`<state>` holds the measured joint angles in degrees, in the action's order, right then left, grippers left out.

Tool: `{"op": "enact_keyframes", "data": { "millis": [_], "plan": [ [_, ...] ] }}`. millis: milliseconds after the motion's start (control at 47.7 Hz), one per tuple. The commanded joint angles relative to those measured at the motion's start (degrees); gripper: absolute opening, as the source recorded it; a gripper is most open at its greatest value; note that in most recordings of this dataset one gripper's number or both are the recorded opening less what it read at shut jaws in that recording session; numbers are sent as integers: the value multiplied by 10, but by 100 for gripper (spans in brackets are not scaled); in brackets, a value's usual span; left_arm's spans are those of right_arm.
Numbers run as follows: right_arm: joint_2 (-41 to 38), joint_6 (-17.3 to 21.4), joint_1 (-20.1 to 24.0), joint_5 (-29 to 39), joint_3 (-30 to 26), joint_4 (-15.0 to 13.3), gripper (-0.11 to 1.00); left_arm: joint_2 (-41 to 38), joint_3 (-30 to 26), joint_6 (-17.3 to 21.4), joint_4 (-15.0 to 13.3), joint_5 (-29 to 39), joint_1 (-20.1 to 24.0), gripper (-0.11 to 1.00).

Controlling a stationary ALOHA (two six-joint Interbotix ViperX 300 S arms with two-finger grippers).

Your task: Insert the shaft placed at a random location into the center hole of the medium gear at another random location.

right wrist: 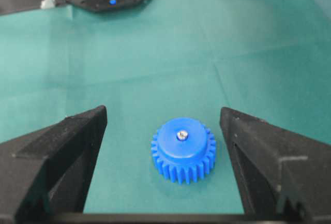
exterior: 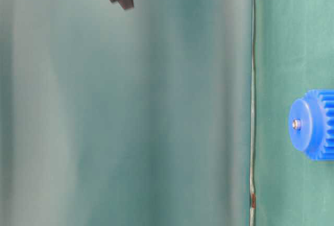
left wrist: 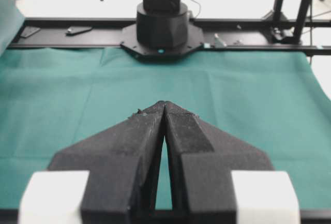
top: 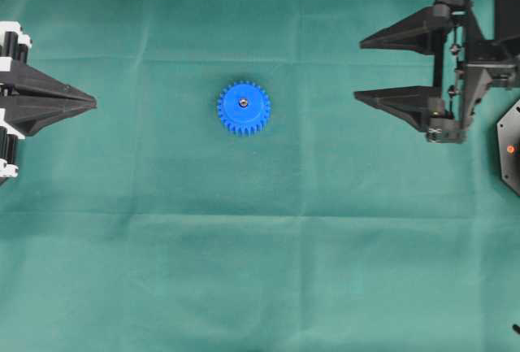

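Blue gear (top: 244, 107) lies flat on the green cloth (top: 244, 271), teeth all round the rim, raised flat hub on top. Pin (top: 243, 102) sits in the gear's center hole; only its shiny round end shows, about flush with the hub face. The hole itself is filled and hidden by it.

Right gripper (top: 358, 69) is well to the right of the gear, clear of it, fingers spread wide with nothing between them. From the right wrist view the gear sits between and beyond the two black fingers (right wrist: 57, 157), touching neither.

Left gripper (top: 94, 103) is well to the left of the gear, tips pressed together, empty. White blocks (left wrist: 54, 195) flank its black fingers near the base.

Cloth covers the whole work surface, with faint fold creases running across and along it on both sides of the gear. Past the gear's far side: a black arm base (left wrist: 161, 27) on a black rail (left wrist: 62, 35) at the cloth edge, then pale floor and stand legs (left wrist: 302, 6).
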<state>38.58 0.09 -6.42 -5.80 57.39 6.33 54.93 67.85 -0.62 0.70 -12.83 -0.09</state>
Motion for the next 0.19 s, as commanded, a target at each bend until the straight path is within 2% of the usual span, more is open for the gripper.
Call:
{"op": "enact_keyframes", "data": {
  "millis": [0,168],
  "plan": [
    [13,2,-1,2,1,0,90,-4,-12,-1,2,-2,0,0],
    [23,1,-1,14,11,-1,90,-4,-12,-1,3,1,0,0]
  ]
}}
